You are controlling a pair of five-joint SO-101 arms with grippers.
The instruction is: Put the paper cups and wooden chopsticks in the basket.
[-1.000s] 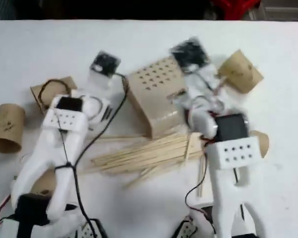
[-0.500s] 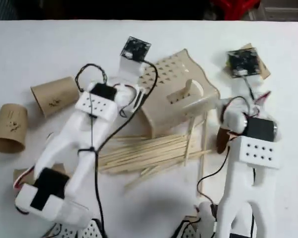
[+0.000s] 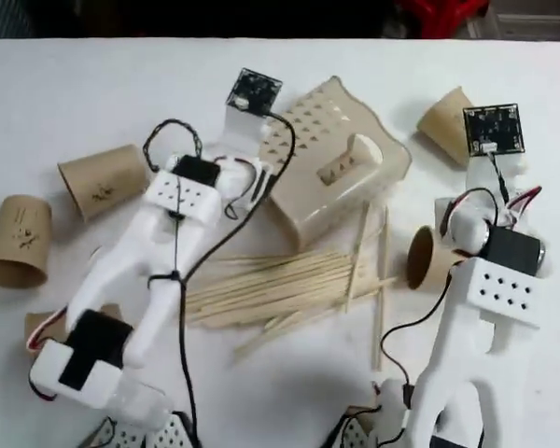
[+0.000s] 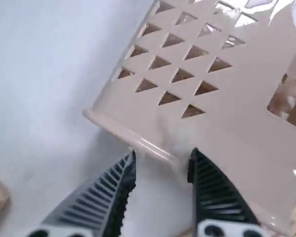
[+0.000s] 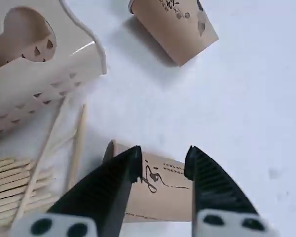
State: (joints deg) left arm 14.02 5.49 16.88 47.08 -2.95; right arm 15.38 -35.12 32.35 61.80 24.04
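The beige basket [image 3: 341,159] lies tipped on the table, its perforated wall [image 4: 187,74] facing up. My left gripper [image 4: 160,163] is open, its fingertips on either side of the basket's rim [image 4: 133,138]; from above it sits at the basket's left edge [image 3: 259,175]. My right gripper [image 5: 163,160] is open just above a paper cup [image 5: 158,190] lying on its side, the same cup [image 3: 420,257] beside the right arm. Wooden chopsticks [image 3: 280,289] lie piled in front of the basket. Another cup [image 3: 445,117] lies behind the right arm.
Two more cups [image 3: 101,179] [image 3: 16,240] lie at the left. A further cup [image 3: 45,329] peeks from under the left arm's base. A few loose chopsticks [image 3: 381,280] stand apart from the pile. The table's far edge runs along the back.
The left arm swung over to the basket's left edge. The right arm drew back from the basket to the right, over a lying cup. The basket tipped and turned, showing its handle hole.
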